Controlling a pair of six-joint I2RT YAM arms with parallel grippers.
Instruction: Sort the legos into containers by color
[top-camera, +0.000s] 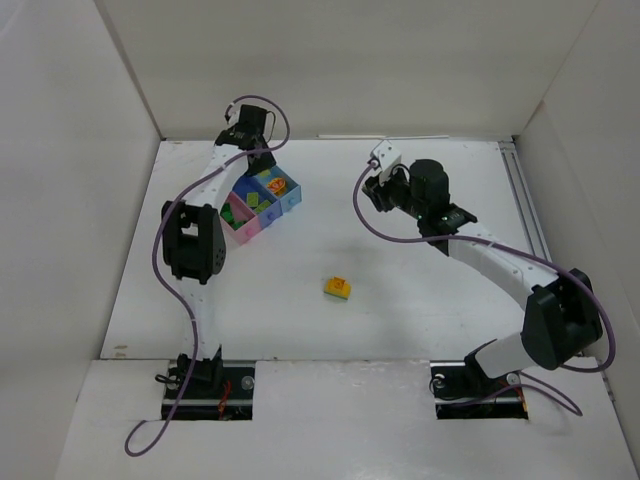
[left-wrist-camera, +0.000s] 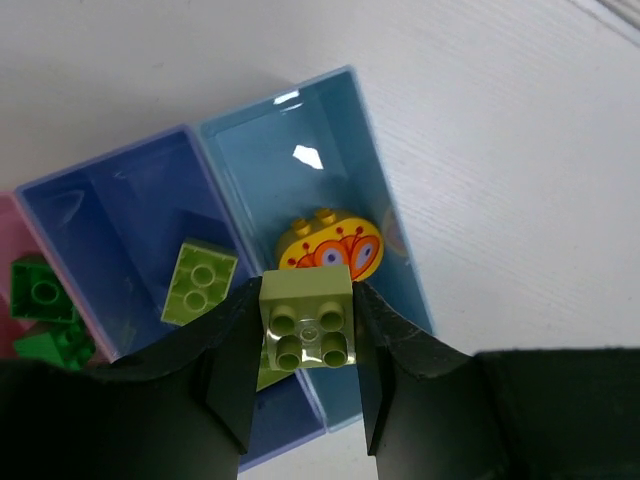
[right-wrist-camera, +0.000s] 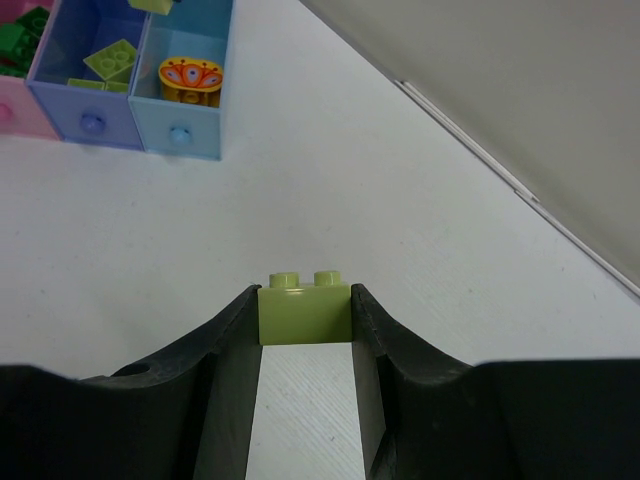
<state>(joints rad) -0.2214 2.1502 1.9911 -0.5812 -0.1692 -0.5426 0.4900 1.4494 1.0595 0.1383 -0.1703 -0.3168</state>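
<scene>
Counting legos: left gripper (left-wrist-camera: 305, 290) is clamped on one lime brick (left-wrist-camera: 308, 322) over the wall between two blue compartments. Right gripper (right-wrist-camera: 305, 298) is clamped on a second lime brick (right-wrist-camera: 305, 316) above the surface (top-camera: 420, 300). The containers (top-camera: 249, 232), near the far-left corner, hold one patterned orange-yellow brick (left-wrist-camera: 330, 250), two lime pieces (left-wrist-camera: 200, 282) and two dark green bricks (left-wrist-camera: 40, 295). One loose orange-yellow brick (top-camera: 337, 288) sits mid-surface with open room all round.

- The containers (top-camera: 292, 203) are overhung by the left gripper (top-camera: 262, 165), with a lime brick (left-wrist-camera: 308, 318) clamped in it over the blue compartments' shared wall.
- Open table (top-camera: 420, 290) is left between the tray and the right gripper (right-wrist-camera: 305, 300), which is closed on a second lime brick (right-wrist-camera: 305, 315).
- An orange-yellow brick (top-camera: 337, 288) lies alone mid-table.
- Three sides are enclosed by white walls (top-camera: 70, 200).
</scene>
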